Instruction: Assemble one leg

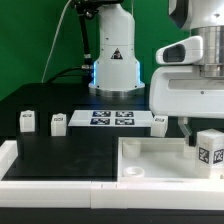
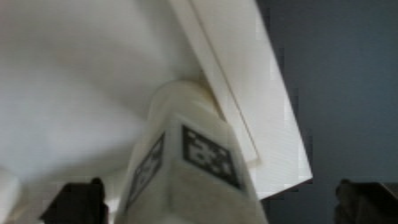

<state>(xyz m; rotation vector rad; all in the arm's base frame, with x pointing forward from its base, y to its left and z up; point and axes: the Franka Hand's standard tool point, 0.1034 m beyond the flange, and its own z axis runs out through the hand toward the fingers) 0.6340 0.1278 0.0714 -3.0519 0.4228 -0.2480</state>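
A leg point(image 1: 208, 149), a stubby white post with a black-and-white tag, stands upright at the right end of the large white tray-like part point(image 1: 150, 148). My gripper point(image 1: 198, 136) hangs over it. In the wrist view the leg point(image 2: 192, 160) fills the middle, between my two dark fingertips point(image 2: 79, 202), with a gap on each side. The gripper point(image 2: 222, 205) is open. The tray-like part's white face point(image 2: 89, 80) lies behind the leg. Three more legs stand on the black table: two on the exterior view's left point(image 1: 27, 122) point(image 1: 58, 123) and one right of the middle point(image 1: 160, 121).
The marker board point(image 1: 110, 119) lies flat at the back middle of the table. A white rail point(image 1: 20, 165) runs along the table's front and the exterior view's left. The arm's base point(image 1: 115, 60) stands behind the marker board.
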